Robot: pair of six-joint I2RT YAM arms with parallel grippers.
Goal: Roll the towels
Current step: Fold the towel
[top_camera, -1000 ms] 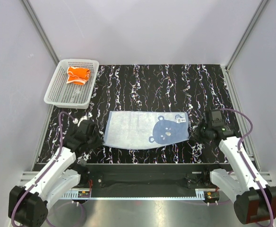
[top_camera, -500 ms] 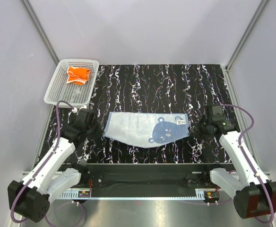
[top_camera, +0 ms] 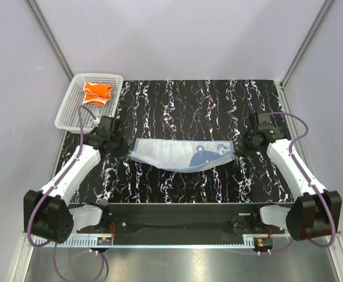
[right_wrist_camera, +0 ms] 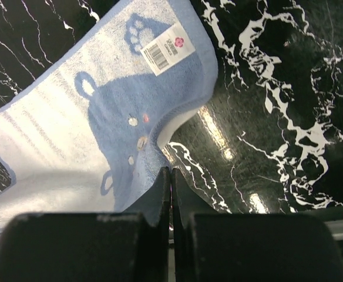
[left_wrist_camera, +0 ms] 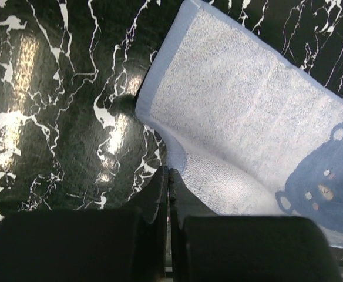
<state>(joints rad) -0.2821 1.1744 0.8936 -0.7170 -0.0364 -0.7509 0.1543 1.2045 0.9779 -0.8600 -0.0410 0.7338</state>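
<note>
The light blue towel (top_camera: 180, 153) with a dark blue bear print lies across the middle of the black marbled table. Its near edge is lifted and folded toward the far side. My left gripper (top_camera: 122, 147) is shut on the towel's near left corner, and in the left wrist view the cloth (left_wrist_camera: 248, 111) runs into the closed left gripper (left_wrist_camera: 167, 172). My right gripper (top_camera: 239, 148) is shut on the near right corner. In the right wrist view the towel (right_wrist_camera: 89, 123) runs into the closed right gripper (right_wrist_camera: 171, 171). The orange towel (top_camera: 97, 93) lies bunched in the basket.
The white mesh basket (top_camera: 71, 120) stands at the far left corner of the table. Grey walls and metal frame posts enclose the table on the left, back and right. A white barcode label (right_wrist_camera: 168, 47) is on the blue towel's right edge.
Both grippers have moved away from the near edge toward the far side, carrying the blue towel's near edge up and over. The towel now looks narrower front to back.
</note>
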